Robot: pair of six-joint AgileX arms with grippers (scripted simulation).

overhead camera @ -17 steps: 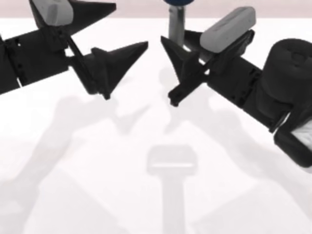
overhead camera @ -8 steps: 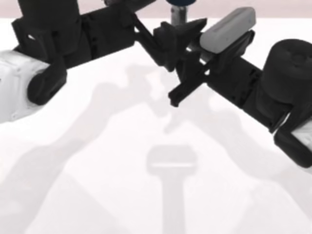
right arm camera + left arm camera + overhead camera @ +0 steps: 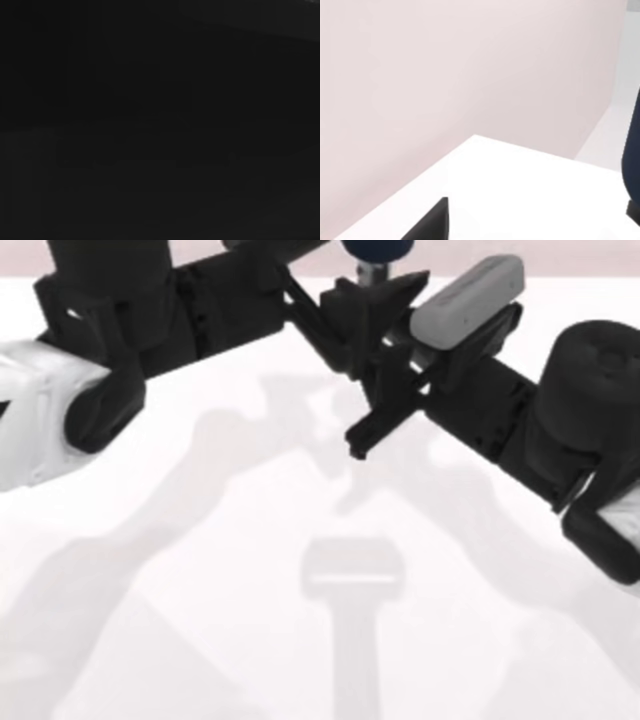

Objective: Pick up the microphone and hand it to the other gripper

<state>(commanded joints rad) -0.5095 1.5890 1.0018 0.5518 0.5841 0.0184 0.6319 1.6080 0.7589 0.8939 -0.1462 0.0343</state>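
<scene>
The microphone (image 3: 374, 252) stands upright at the top middle of the top view, navy head up, with a short stretch of grey handle (image 3: 368, 274) showing below it. My right gripper (image 3: 370, 365), the one bearing the pale grey block (image 3: 468, 295), reaches in from the right and is shut on the handle's lower end. My left gripper (image 3: 368, 302) is open, with its pointed fingers either side of the handle just under the head. In the left wrist view one black finger (image 3: 432, 225) shows, and the navy head (image 3: 634, 145) sits at the frame's edge. The right wrist view is dark.
The white table (image 3: 180, 620) lies well below both arms and carries their shadows. Its back edge meets a pale pink wall (image 3: 560, 255). The left arm's white link (image 3: 25, 410) is at the left edge, and the right arm's bulky black body (image 3: 590, 410) fills the right side.
My left arm has swung in from the left, bringing its open gripper up to the microphone's handle. The right arm has stayed where it was, but the microphone has shifted slightly.
</scene>
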